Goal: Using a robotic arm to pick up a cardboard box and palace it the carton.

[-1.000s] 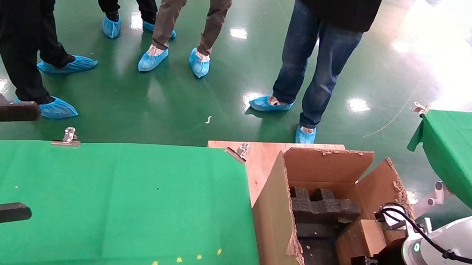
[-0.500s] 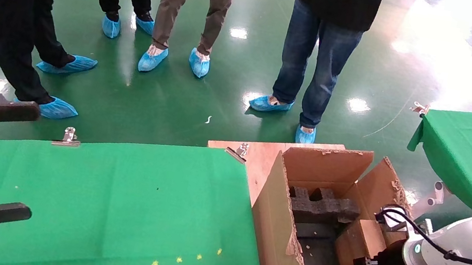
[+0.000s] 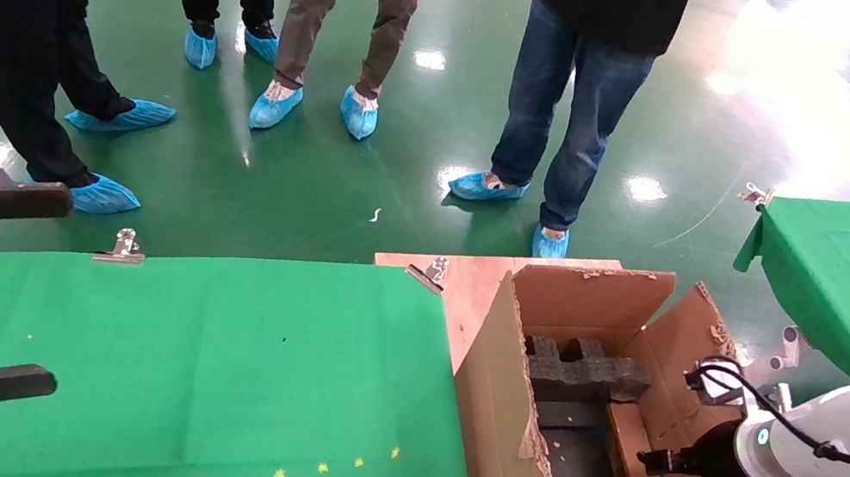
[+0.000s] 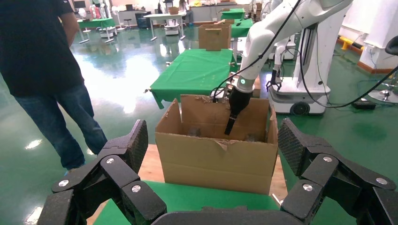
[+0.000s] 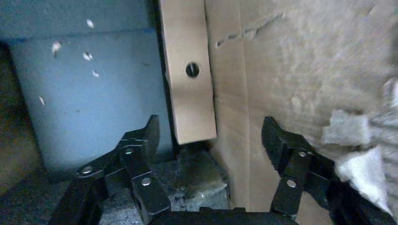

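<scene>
Cardboard box (image 3: 634,463) now dropped lower inside carton (image 3: 505,428), lower right of frame; right claw (image 5: 211,140) released, box judged placed.

Overhead lights glare on glossy floor (image 3: 768,80); carton (image 5: 291,70) interior dim, blurred.
</scene>
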Tool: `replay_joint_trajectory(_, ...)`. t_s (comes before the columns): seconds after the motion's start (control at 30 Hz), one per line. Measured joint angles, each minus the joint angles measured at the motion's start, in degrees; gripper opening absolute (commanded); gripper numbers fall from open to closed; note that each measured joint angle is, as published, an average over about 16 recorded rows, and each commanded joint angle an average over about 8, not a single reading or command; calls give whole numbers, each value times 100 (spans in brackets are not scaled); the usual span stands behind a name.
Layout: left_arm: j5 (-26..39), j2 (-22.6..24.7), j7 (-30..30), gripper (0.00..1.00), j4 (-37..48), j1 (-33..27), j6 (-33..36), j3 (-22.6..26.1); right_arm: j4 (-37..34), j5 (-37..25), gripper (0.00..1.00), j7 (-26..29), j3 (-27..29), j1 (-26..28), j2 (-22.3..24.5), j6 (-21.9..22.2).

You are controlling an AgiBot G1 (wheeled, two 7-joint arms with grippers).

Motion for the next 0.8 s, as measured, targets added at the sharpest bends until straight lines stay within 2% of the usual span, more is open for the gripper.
replay_joint_trajectory(0.4, 0, 0, 0, 100, 0, 0, 0, 0, 779, 39, 100, -279, 435, 1050, 524, 29)
replay_joint_trajectory(0.8, -1, 0, 0, 100, 0, 0, 0, 0, 1823, 603, 100, -751, 1006, 2200, 1115, -397)
